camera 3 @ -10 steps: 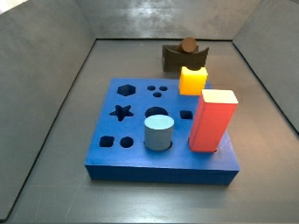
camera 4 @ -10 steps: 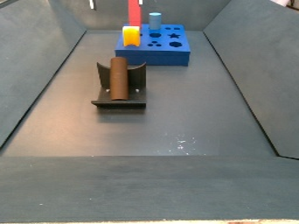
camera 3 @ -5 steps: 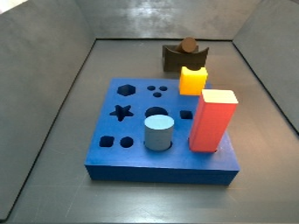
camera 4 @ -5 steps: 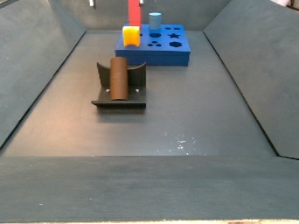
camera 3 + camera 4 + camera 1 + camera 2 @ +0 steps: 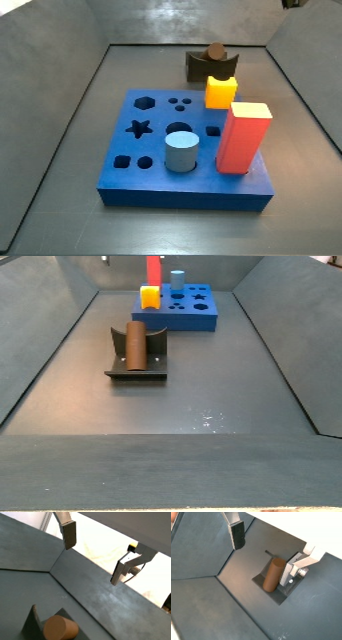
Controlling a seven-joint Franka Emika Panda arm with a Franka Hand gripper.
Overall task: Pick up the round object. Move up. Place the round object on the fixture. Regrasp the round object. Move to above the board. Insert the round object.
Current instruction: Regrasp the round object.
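Meanwhile, nothing has shifted: your round object (image 5: pixel 132 344) still lies in the fixture (image 5: pixel 139 360) notch, well apart from the board (image 5: pixel 147 150), and your pincer (image 5: pixel 264 548) hangs wide above it, empty, so regrasping comes next.

One board (image 5: pixel 154 150), one fixture (image 5: pixel 136 364), seemingly four pieces; gripper (image 5: pixel 264 548) above.

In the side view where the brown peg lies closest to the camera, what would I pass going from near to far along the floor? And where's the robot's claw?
Round object lying on the fixture → board. The gripper shows clearly only in the wrist views, open above the peg.
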